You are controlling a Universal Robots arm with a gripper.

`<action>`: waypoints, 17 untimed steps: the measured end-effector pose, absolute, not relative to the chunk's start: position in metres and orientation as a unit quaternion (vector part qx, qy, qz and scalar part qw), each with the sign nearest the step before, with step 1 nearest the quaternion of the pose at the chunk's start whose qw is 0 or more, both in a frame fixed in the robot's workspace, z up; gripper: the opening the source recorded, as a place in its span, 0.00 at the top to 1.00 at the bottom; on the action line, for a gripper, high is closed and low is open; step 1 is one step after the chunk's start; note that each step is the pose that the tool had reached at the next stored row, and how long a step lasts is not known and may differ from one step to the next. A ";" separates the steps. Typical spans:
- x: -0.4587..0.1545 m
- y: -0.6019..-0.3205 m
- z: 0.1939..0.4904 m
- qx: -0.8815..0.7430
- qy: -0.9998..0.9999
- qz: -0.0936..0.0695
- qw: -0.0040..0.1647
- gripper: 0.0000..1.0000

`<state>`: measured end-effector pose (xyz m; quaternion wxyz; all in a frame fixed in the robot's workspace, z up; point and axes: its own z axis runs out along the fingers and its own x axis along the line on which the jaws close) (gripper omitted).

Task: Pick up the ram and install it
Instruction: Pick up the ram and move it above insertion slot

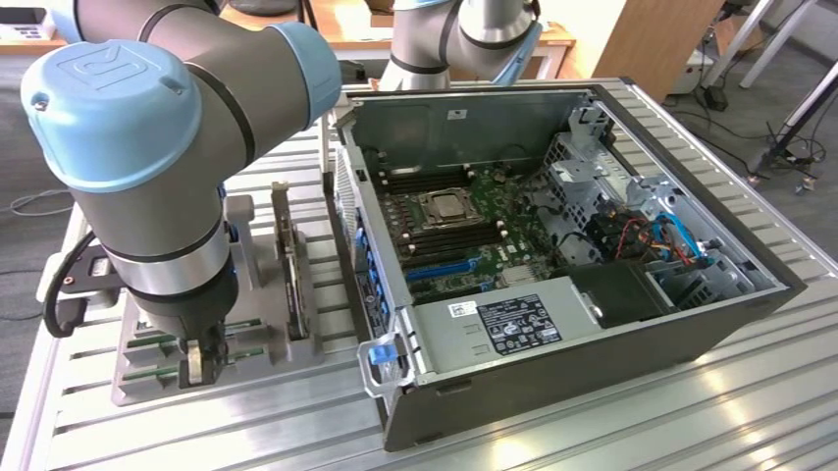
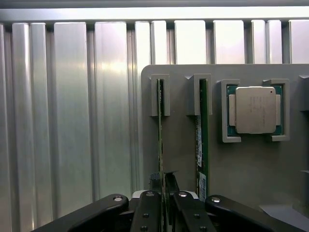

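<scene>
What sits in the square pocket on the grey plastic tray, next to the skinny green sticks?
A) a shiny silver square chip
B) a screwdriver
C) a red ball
A: a square silver processor chip lies in a pocket of the grey plastic tray, beside a thin green ram stick standing on edge.

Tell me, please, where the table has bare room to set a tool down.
The table is bare along the exterior view's lower edge, below the holder and computer case, and beside the holder on the side away from its processor. The holder is crowded, with the arm over it.
</scene>
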<state>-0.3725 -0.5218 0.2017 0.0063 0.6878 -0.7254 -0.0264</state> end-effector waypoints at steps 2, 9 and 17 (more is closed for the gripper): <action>-0.372 -0.522 0.202 0.688 -0.725 -0.026 0.006 0.81; -0.372 -0.522 0.202 0.688 -0.725 -0.026 0.006 0.88; -0.372 -0.522 0.202 0.688 -0.725 -0.026 0.006 0.88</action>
